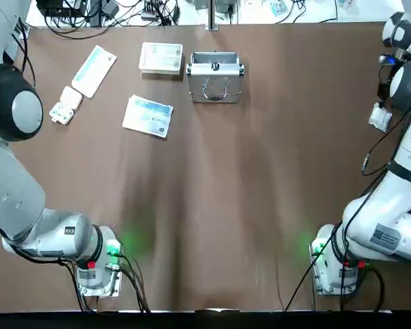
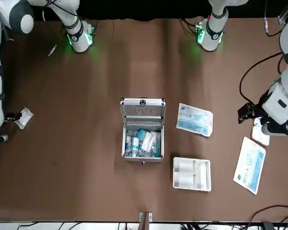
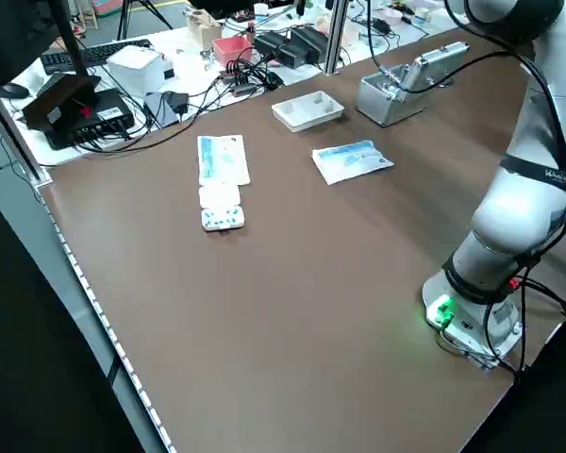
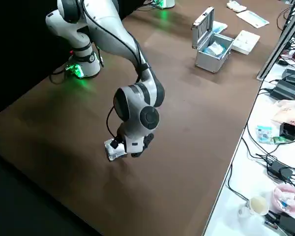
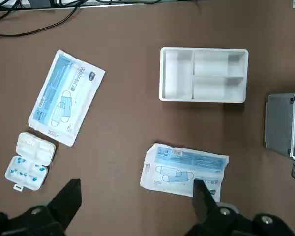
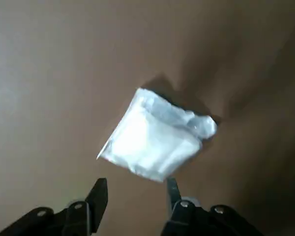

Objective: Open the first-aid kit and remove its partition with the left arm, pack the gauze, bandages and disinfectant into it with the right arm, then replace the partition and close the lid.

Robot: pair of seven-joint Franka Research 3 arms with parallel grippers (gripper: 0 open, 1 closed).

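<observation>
The first-aid kit (image 2: pixel 143 143) stands open at the far middle of the table, its lid (image 2: pixel 143 109) upright. Inside lie blue-white packets and a small white bottle, the disinfectant (image 2: pixel 135 143). The cream partition (image 2: pixel 192 173) rests on the table beside the case, toward the left arm's side. My right gripper (image 6: pixel 136 194) hovers open just above a clear packet of white gauze (image 6: pixel 157 136), which lies on the table's right side (image 1: pixel 380 118). My left gripper (image 5: pixel 137 196) is open and empty, held above the table between a pill box (image 5: pixel 32 160) and a printed packet (image 5: pixel 186 169).
A second long printed packet (image 1: pixel 94 70) lies at the far left. The kit (image 1: pixel 214 75) and partition (image 1: pixel 162 58) stand close to the table's far edge, with cables and gear behind it. Both arm bases (image 1: pixel 99 264) sit at the near edge.
</observation>
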